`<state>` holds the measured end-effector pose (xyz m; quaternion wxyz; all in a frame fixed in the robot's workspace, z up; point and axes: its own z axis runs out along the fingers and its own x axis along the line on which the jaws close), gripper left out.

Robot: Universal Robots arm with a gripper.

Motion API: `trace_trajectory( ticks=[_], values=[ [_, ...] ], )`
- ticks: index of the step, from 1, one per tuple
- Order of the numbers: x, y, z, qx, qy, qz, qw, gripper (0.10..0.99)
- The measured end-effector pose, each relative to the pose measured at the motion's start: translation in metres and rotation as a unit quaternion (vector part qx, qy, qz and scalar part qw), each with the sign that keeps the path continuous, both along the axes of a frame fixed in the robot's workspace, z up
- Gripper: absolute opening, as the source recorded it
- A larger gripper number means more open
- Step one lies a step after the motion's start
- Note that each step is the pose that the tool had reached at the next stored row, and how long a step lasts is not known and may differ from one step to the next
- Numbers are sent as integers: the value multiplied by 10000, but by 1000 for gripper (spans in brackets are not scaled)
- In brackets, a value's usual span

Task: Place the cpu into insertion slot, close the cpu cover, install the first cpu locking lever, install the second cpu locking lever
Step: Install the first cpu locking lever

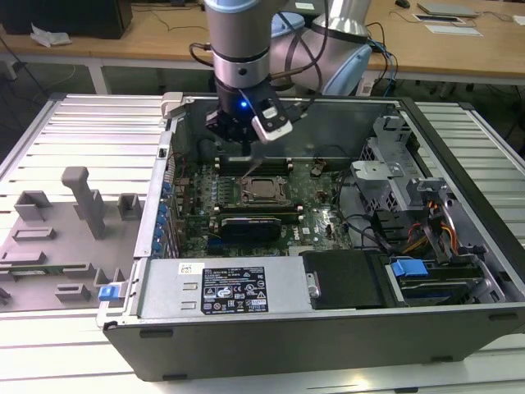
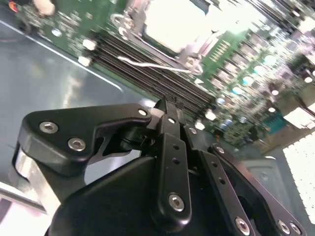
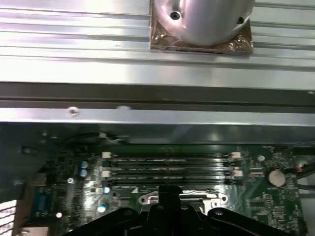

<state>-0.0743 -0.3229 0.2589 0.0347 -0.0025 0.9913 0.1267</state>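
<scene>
Second wrist view, gripper point(image 2: 167, 105): fingers pressed together, nothing seen between them, over the memory slots point(image 2: 147, 73).
locking lever point(image 2: 155, 65): thin wire just beyond the fingertips, looks unlatched.
cpu point(image 2: 174, 22): seated in the insertion slot point(image 1: 243, 197), past the lever.
risk: closed tips could skid off the wire, raking the slots.

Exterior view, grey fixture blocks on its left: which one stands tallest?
The T-topped post: it rises well above the low blocks around it, such as the U-shaped block beside it and the small block nearer the case.
</scene>
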Motion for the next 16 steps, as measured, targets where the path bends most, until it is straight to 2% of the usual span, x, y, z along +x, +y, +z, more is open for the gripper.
trace_trajectory(
  ticks=[3,6,7,8,12,13,16],
  values=[
    [70,-1,1,-1,2,0,10000,106],
    [72,0,0,0,2,-1,10000,106],
    [72,0,-4,0,-13,0,10000,106],
    [68,0,-12,0,-95,0,10000,106],
    [49,0,-22,0,-363,0,9993,106],
    [36,0,-28,0,-415,1,9991,106],
    [-6,-4,-45,5,-511,-1,9987,106]
  ],
)
